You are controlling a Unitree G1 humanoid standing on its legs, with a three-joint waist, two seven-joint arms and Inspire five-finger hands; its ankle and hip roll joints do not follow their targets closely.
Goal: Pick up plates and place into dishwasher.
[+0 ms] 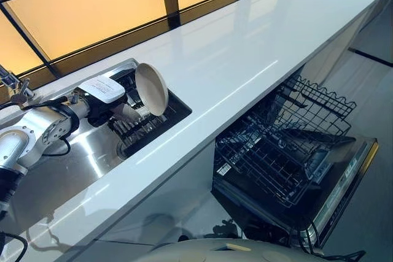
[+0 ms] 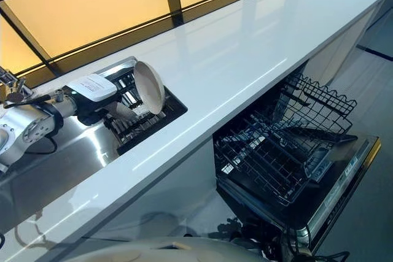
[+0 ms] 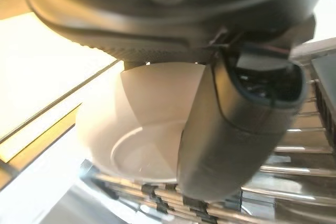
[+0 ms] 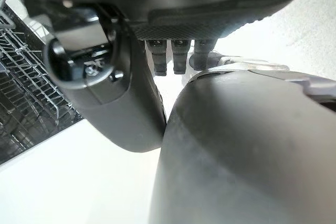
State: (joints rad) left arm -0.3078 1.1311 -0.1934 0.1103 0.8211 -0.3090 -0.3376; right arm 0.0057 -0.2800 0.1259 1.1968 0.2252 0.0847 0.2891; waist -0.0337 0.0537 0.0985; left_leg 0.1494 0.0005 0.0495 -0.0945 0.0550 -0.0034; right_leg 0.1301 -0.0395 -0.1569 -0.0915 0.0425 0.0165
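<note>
My left hand (image 3: 231, 129) sits right at the lens, thumb curled over the rim of the round cream ceramic plate (image 1: 151, 88), gripping it upright above the steel sink rack (image 1: 144, 128) to lift it clear. Black wire dishwasher rack (image 1: 279, 145) is pulled out, ready. Right hand (image 4: 173, 59) fingers: spread wide. White label on the left wrist, print unreadable.

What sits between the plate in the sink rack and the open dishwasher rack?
Only bare white countertop separates the plate, standing in the sink's drying rack, from the pulled-out dishwasher rack; the left eye view shows that stretch.
</note>
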